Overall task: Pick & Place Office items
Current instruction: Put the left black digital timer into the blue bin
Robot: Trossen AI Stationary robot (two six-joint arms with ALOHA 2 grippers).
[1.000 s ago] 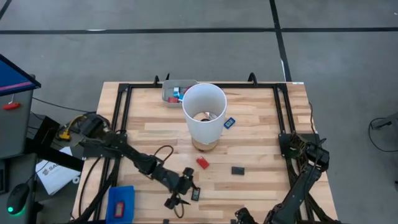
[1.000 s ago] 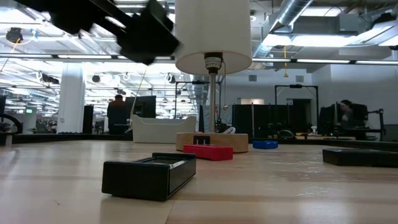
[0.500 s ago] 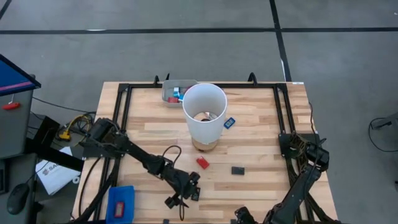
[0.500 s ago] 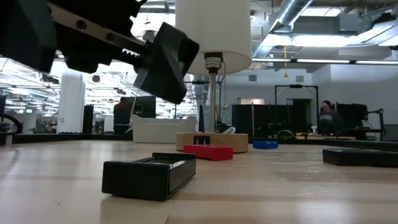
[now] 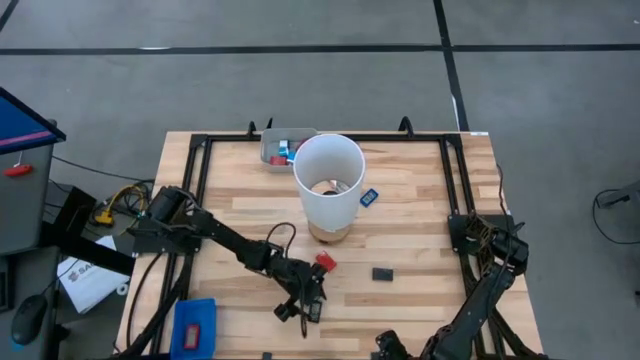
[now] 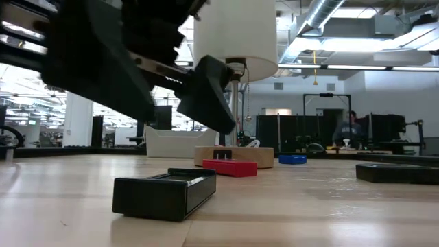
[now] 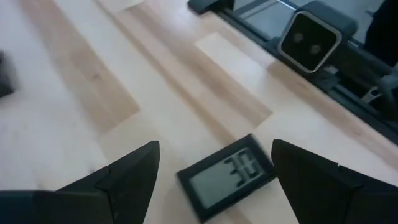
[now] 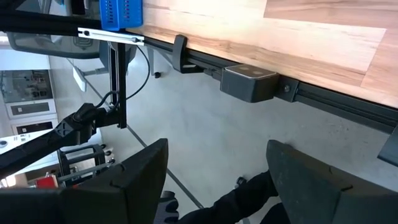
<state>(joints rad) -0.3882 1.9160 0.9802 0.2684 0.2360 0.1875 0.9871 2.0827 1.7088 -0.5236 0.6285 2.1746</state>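
The left end effector hovers wide open and empty over a black office item lying on the tabletop. A red item lies just beside it. The right end effector rests off the tabletop's edge, part open, holding nothing.

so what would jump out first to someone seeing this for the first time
The tall white cylinder standing mid-table draws the eye first. Next, the left gripper reaches out near the front edge, jaws open over a small black piece with a display. A red piece lies just behind it, while the right gripper hangs off the table's front.
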